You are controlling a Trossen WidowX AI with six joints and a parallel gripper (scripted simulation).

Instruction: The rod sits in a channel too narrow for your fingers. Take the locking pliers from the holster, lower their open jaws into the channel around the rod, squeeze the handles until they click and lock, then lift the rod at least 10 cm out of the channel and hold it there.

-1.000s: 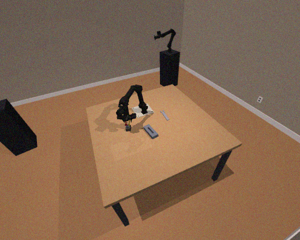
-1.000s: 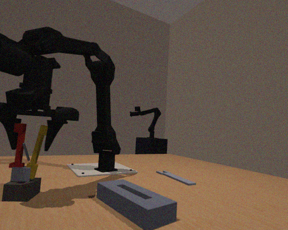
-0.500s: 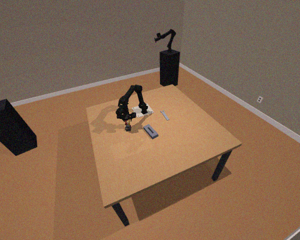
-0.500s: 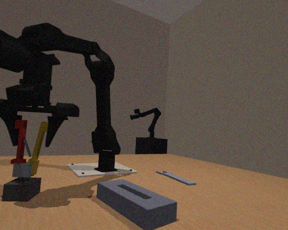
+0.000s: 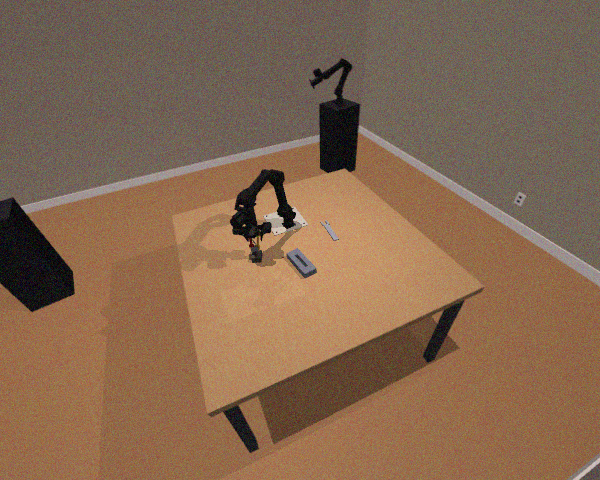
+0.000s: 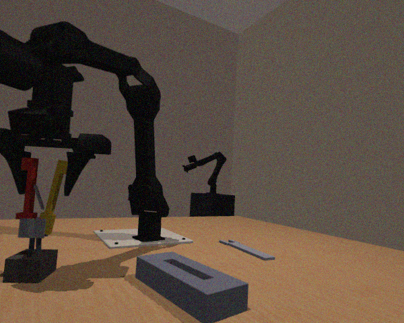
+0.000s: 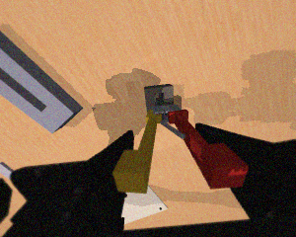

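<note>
The locking pliers (image 5: 251, 242) (image 6: 29, 188) (image 7: 227, 168) stand upright, with a red and a yellow handle spread apart and a grey head below. My gripper (image 5: 255, 238) (image 6: 44, 194) (image 7: 164, 130) points down and is shut on the two handles, one finger outside each. The grey head is raised above the dark holster (image 5: 255, 256) (image 6: 24, 269) (image 7: 152, 94). Two thin jaws reach down from it to the holster's top; their lower ends are hidden. The grey channel block (image 5: 310, 271) (image 6: 174, 292) (image 7: 54, 116) has a narrow dark slot. I cannot make out the rod in it.
A flat grey wrench-like tool (image 5: 330, 231) (image 6: 250, 251) (image 7: 2, 169) lies on the table beyond the block. The arm's white base plate (image 5: 303, 219) (image 6: 118, 237) (image 7: 138, 207) is behind. The channel block sits right of the holster in the exterior view.
</note>
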